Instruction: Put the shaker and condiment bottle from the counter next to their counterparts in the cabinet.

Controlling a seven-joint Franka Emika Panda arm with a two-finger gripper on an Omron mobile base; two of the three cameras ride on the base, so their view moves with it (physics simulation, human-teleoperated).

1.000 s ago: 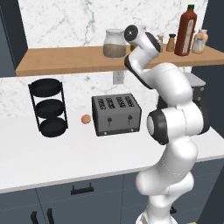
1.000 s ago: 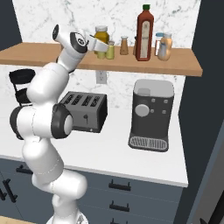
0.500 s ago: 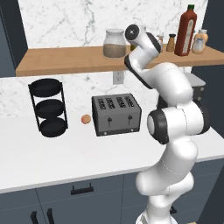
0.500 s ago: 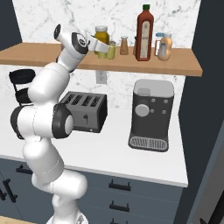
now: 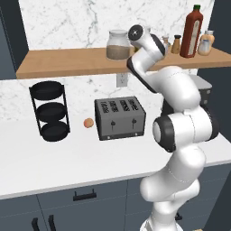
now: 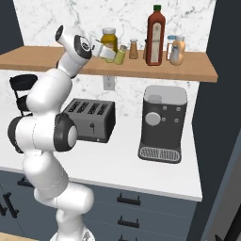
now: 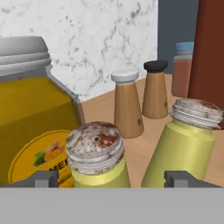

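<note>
Gripper (image 7: pixel 111 179) jaws have parted since the earlier frame, wide either side of the shaker (image 7: pixel 97 156), gripping nothing; shaker stands on the cabinet (image 6: pixel 197 71) board; marble wall behind.

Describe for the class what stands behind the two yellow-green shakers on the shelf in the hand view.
Behind the near yellow-green shaker and its twin stand two brown shakers: a pale-capped one and a dark-capped one. The shelf board behind them is partly covered.
</note>
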